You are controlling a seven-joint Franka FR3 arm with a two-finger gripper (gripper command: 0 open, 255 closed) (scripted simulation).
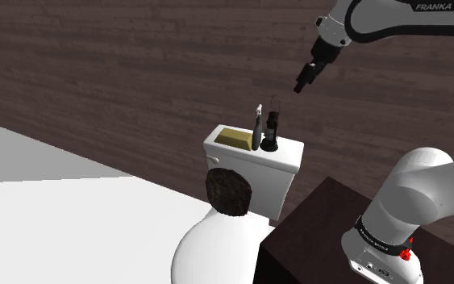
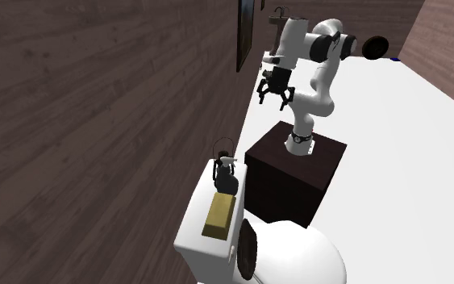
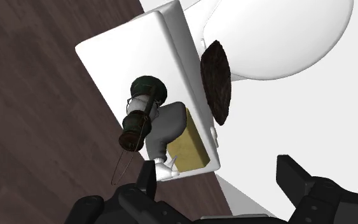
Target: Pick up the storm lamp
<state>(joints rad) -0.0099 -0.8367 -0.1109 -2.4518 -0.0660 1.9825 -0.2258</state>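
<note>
Dark storm lamp point(image 1: 271, 129) — thin wire handle — upright on white toilet tank point(image 1: 253, 173), gripper point(image 1: 301, 85) above, spread wide

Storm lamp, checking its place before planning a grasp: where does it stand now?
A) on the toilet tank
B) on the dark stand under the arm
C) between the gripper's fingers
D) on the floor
A: the storm lamp stands on top of the white toilet tank, near a yellowish block, with the open gripper above and apart from it.
</note>
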